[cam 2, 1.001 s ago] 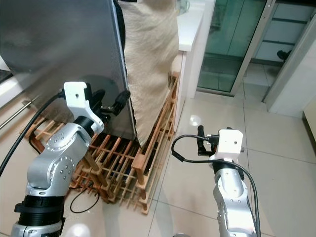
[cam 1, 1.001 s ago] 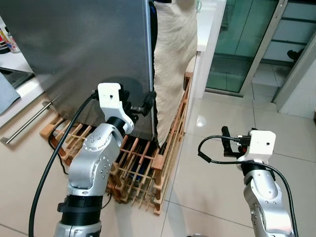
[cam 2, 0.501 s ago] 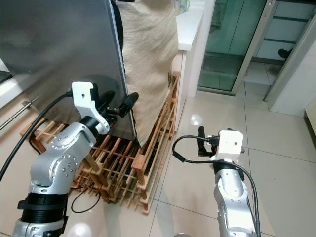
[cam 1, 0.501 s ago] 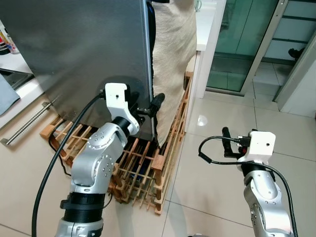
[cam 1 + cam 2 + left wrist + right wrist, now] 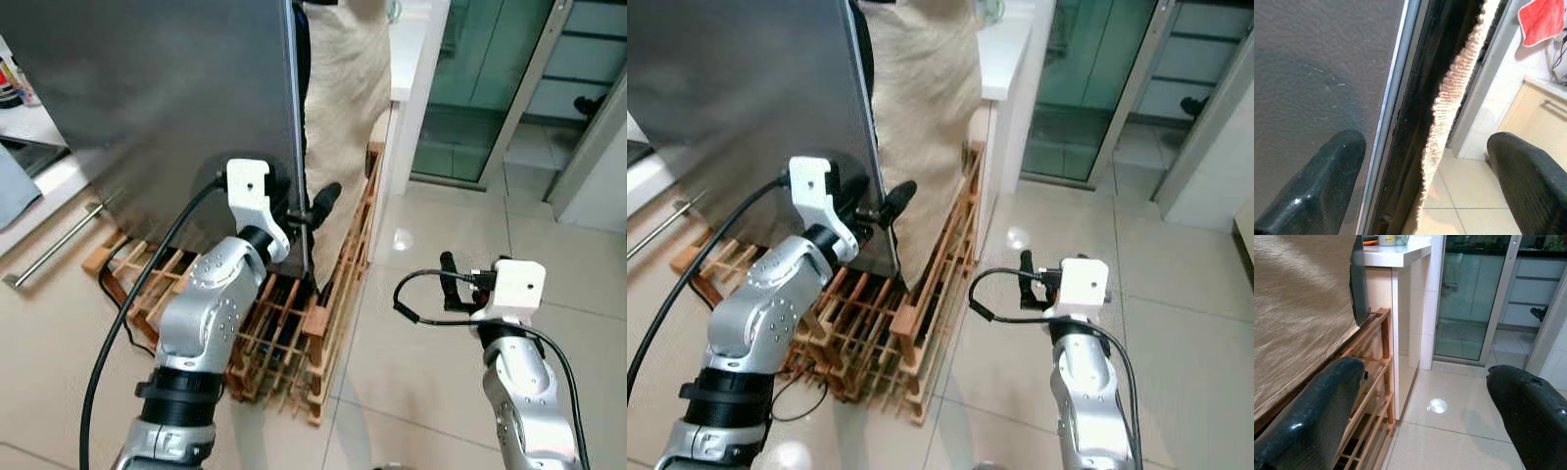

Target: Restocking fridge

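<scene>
The fridge is a tall grey steel panel (image 5: pixel 167 88) with a bright metal edge (image 5: pixel 297 147) and a dark gap behind it. My left gripper (image 5: pixel 306 208) is open at that edge, low down. One finger (image 5: pixel 1317 191) lies against the grey face and the other finger (image 5: pixel 1528 181) is out past the edge, on the side of a hanging beige cloth (image 5: pixel 343 108). In the left wrist view the edge strip (image 5: pixel 1388 117) runs between the fingers. My right gripper (image 5: pixel 449 279) is open and holds nothing, low on the right over the tiled floor.
A slatted wooden rack (image 5: pixel 284 323) lies on the floor under the fridge and the cloth. A metal bar (image 5: pixel 54 250) is at the left. A white counter (image 5: pixel 407 59) and a glass sliding door (image 5: pixel 480 88) stand behind. Shiny tiles (image 5: pixel 431 225) spread to the right.
My left gripper has shifted slightly right at the grey panel's metal edge, and its fingers now stand either side of that edge. The right arm has stayed put.
</scene>
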### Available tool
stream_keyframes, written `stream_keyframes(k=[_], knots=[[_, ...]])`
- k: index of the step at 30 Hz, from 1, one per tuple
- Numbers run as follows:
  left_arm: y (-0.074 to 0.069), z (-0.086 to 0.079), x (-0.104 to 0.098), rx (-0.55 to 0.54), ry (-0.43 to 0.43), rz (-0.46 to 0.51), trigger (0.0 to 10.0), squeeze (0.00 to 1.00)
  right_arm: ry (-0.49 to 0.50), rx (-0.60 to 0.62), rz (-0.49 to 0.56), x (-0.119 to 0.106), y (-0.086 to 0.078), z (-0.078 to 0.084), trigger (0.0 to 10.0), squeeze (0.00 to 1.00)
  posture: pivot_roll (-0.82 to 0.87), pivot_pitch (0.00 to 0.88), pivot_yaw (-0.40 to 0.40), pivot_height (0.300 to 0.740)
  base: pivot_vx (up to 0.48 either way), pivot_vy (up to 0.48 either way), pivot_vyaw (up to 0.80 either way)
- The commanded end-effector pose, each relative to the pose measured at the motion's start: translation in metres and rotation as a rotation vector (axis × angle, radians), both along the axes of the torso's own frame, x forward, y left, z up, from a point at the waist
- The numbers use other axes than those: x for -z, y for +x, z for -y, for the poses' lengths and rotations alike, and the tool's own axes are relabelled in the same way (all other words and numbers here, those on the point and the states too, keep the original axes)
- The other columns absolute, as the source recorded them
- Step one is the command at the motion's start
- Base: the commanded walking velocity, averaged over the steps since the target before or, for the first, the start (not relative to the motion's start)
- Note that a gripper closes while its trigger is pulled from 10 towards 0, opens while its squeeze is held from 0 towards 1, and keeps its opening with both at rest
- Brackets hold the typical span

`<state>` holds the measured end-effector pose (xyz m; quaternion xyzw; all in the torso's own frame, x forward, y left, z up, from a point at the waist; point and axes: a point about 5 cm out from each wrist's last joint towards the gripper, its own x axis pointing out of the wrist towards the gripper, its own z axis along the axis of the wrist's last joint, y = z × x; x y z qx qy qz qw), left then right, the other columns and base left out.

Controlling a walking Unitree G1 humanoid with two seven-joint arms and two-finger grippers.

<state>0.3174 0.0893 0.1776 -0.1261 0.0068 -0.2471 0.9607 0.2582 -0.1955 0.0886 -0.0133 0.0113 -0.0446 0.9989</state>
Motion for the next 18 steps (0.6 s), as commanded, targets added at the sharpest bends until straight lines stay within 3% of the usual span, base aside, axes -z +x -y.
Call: stream_keyframes(k=[1,4,7,12,18], knots=[[0.005,0.007,-0.011,0.002,0.014,0.046,10.0,0.0,-0.005,0.006,0.017,-0.003,0.002,0.001,10.0,0.0,-0.18,0.0,0.08,0.74,0.0,0.0,0.0],[0.016,0.005,-0.013,-0.107,0.044,0.046,10.0,0.0,-0.008,0.012,0.018,-0.003,0.002,0.001,10.0,0.0,-0.19,0.0,0.083,0.74,0.0,0.0,0.0],[0.019,0.004,-0.016,-0.134,0.039,0.056,10.0,0.0,-0.009,0.013,0.018,-0.003,0.002,0.001,10.0,0.0,-0.19,0.0,0.083,0.74,0.0,0.0,0.0],[0.012,0.021,-0.026,-0.01,-0.051,0.081,10.0,0.0,-0.014,0.014,0.018,-0.003,0.002,0.001,10.0,0.0,-0.19,0.0,0.084,0.74,0.0,0.0,0.0],[0.007,0.027,-0.025,0.057,-0.058,0.085,10.0,0.0,-0.015,0.017,0.015,-0.002,0.002,0.001,10.0,0.0,-0.19,0.0,0.08,0.74,0.0,0.0,0.0]])
